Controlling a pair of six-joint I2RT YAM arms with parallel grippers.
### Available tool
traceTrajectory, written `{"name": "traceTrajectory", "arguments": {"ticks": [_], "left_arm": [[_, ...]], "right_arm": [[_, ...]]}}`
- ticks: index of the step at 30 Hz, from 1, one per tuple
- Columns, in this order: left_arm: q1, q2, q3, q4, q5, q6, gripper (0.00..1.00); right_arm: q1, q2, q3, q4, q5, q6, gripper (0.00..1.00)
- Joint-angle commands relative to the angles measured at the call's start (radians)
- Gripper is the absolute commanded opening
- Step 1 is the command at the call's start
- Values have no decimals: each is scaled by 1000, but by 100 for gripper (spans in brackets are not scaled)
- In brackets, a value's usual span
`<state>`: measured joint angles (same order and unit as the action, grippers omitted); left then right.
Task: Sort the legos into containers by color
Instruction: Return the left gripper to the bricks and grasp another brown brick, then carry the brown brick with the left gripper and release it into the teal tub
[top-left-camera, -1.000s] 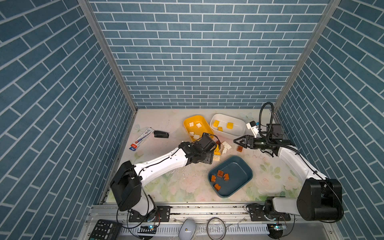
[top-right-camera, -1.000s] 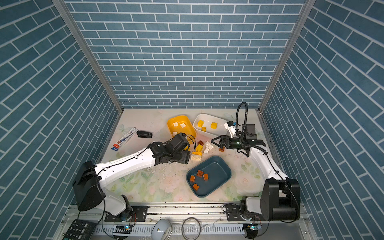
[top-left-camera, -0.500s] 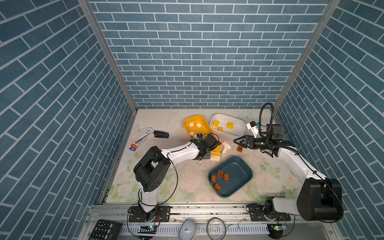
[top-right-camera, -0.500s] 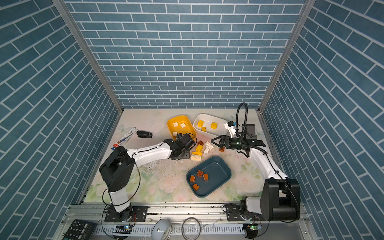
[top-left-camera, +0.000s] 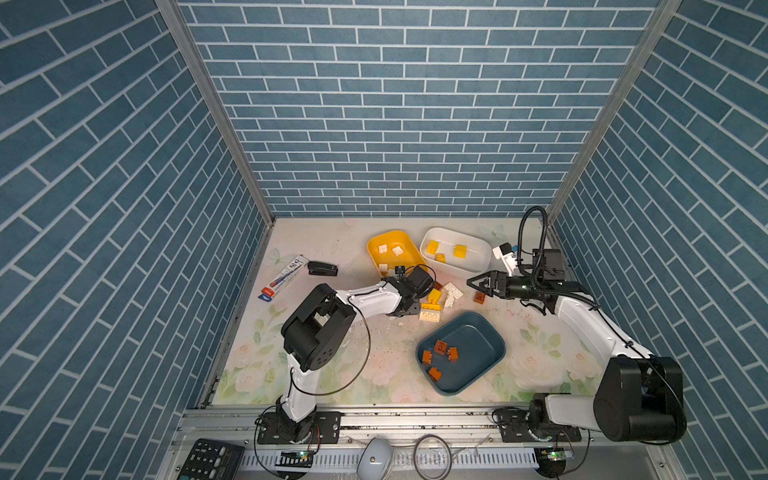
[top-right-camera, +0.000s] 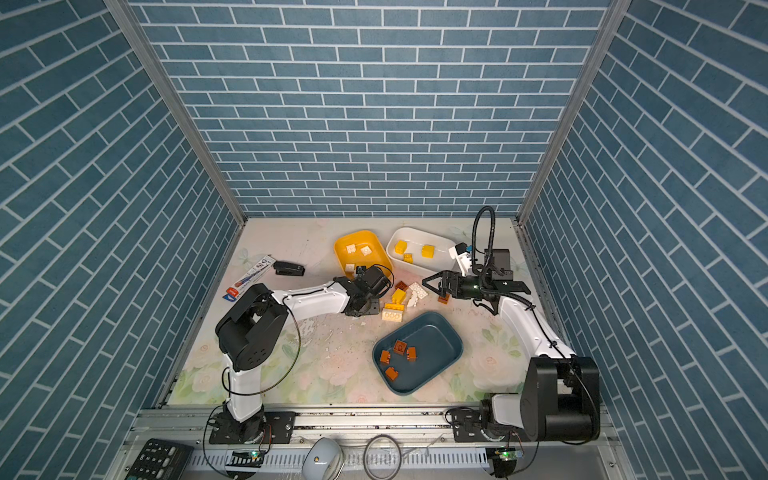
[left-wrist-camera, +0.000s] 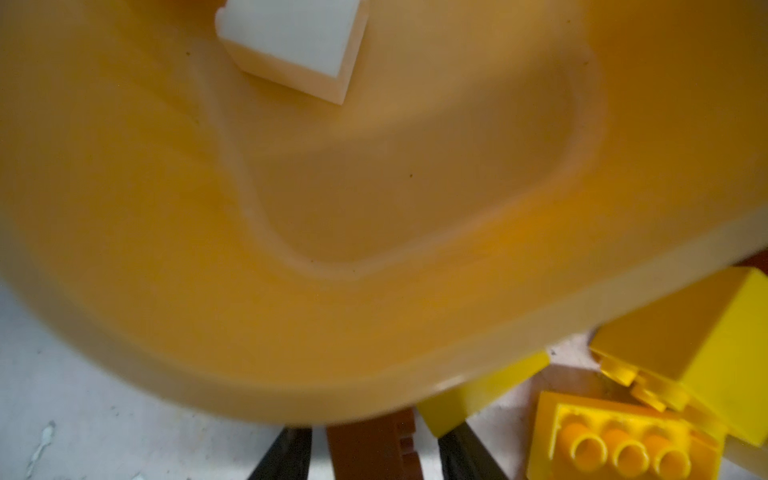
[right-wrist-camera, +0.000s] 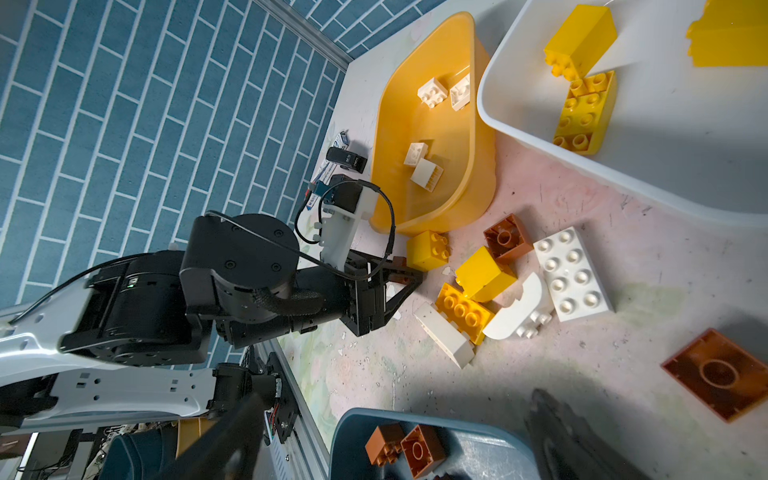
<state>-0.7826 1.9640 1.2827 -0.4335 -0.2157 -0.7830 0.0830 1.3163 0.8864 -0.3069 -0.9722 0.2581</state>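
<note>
Beside the yellow tub (left-wrist-camera: 291, 316), left fingers (left-wrist-camera: 284, 457) flank a brown brick (left-wrist-camera: 370, 451).

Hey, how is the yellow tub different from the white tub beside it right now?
The yellow tub holds only white bricks, while the white tub holds three yellow bricks. The yellow tub lies left of the white tub in both top views. The left pincer is at the yellow tub's near end; the open right pincer sits nearer the white tub. Both are shallow, rounded-rectangular and similar in size.
</note>
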Motion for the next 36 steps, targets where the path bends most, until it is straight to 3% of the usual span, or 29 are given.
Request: {"name": "traceTrajectory", "arguments": {"ticks": [1,5,10,19,26,29,36], "left_arm": [[11,19,19,19,10,42,43],[11,11,12,4,6,45,32],[12,-10,-12,-3,1,59,24],[-17,-151,-60,-78,77,102,23],[-129,-316,-50,-196,153,237,24],[-191,-372,-48,-200,235,307,24],[-316,-373,-73,-133,392,388,24]], "right_arm": [[-2,-5,-9,11,0,10,98],[-1,-8,-12,9,0,10,99],[-2,-12,-17,11,0,10,99],[-2,-28,-18,2,-2,8,98],[-2,-34,-15,-3,-2,-2,98],[-4,-32,-10,-5,1,-5,99],[-5,-20,3,-6,-1,-9,98]]}}
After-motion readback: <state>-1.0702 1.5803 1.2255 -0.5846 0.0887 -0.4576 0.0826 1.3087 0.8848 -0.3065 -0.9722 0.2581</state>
